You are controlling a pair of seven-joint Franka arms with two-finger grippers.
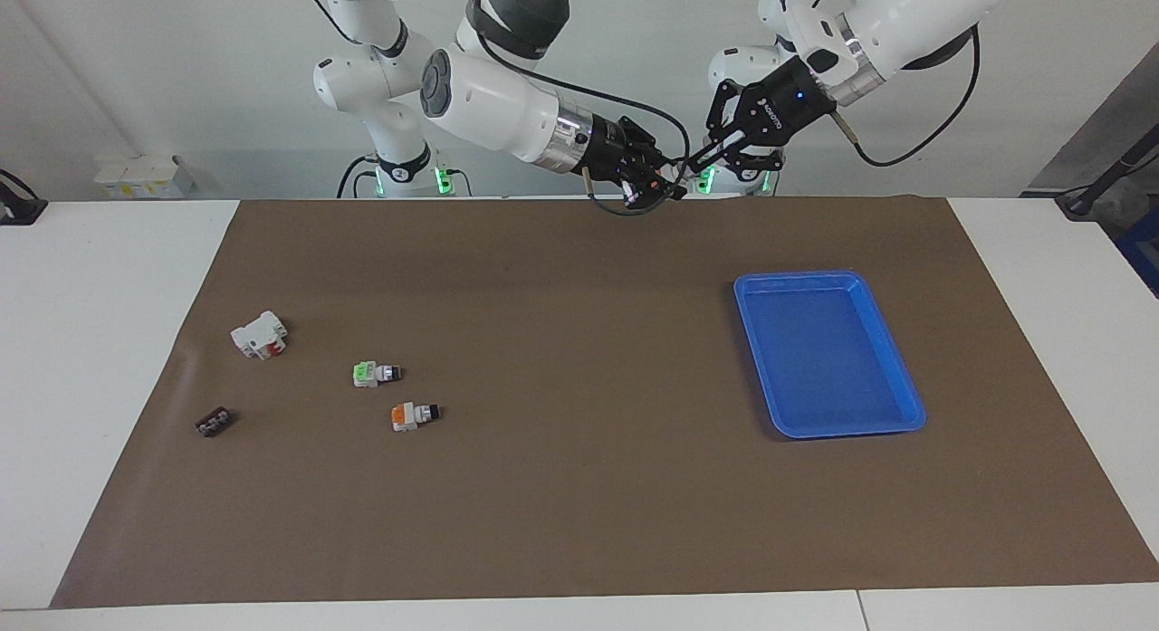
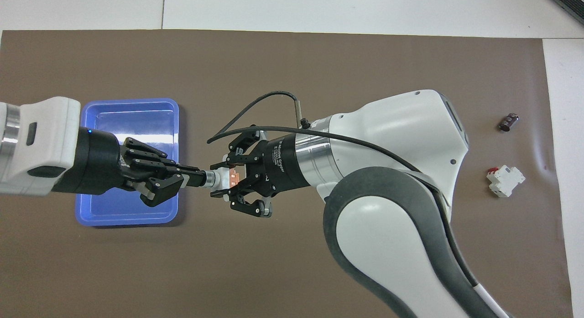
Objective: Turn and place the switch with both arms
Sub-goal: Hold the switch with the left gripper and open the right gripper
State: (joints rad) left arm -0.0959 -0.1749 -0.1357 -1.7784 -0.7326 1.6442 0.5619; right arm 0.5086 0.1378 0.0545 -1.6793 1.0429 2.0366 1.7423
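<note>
High over the brown mat, the right gripper clamps the small white-grey, orange-ended switch while the left gripper pinches its black knob; any misalignment in twisting could wrench it loose.

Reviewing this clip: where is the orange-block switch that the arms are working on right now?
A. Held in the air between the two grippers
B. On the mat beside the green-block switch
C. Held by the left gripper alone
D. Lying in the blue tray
A: the switch is up in the air, its body in the right gripper and its knob end in the left gripper, beside the blue tray.
</note>
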